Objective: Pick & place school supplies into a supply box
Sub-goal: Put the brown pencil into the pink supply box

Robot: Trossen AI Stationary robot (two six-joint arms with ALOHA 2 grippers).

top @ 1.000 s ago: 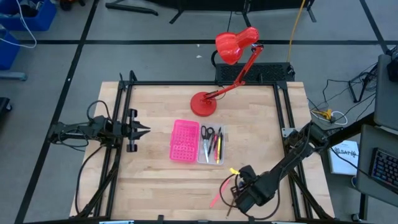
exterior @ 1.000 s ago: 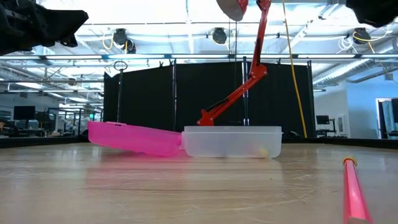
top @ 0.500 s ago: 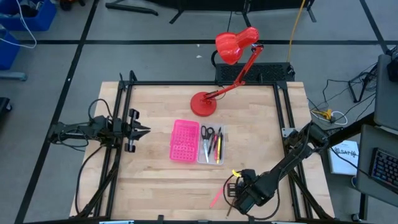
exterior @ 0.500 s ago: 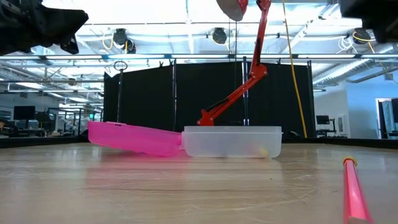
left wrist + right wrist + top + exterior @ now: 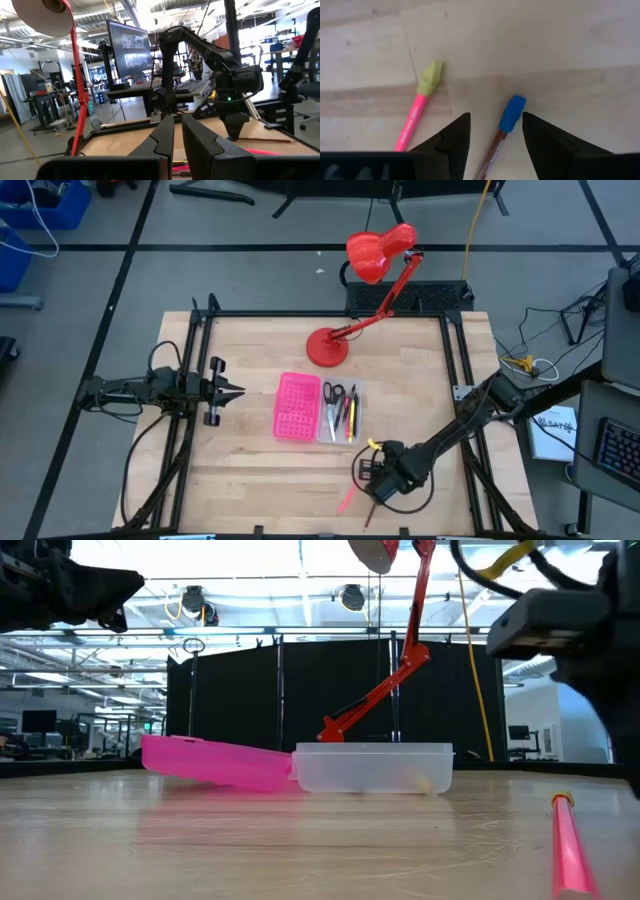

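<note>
The right gripper (image 5: 372,477) is hovering low over the near part of the surface (image 5: 250,470), its fingers (image 5: 451,140) standing apart with nothing between them. Straight under the gap, the blue-capped pencil (image 5: 507,120) is lying flat, and the pink pencil (image 5: 417,112) with its green cap is lying just beside it, outside one finger. Both are resting loose on the wood, well apart from the box (image 5: 318,411).

The box is sitting open near the middle of the surface, pink half (image 5: 295,407) flat and clear half (image 5: 342,413) already holding the scissors (image 5: 333,393) and a few pens. The red lamp (image 5: 370,265) is standing behind it.

The left gripper (image 5: 226,391) is waiting at the left side, above the surface, with its fingers (image 5: 165,142) nearly shut on nothing.

Judging by this, the step in hand is picking one of the last two pencils. The next move is calling for a drop straight down so that the fingers straddle the blue-capped pencil alone, then a firm close without catching the pink one.
</note>
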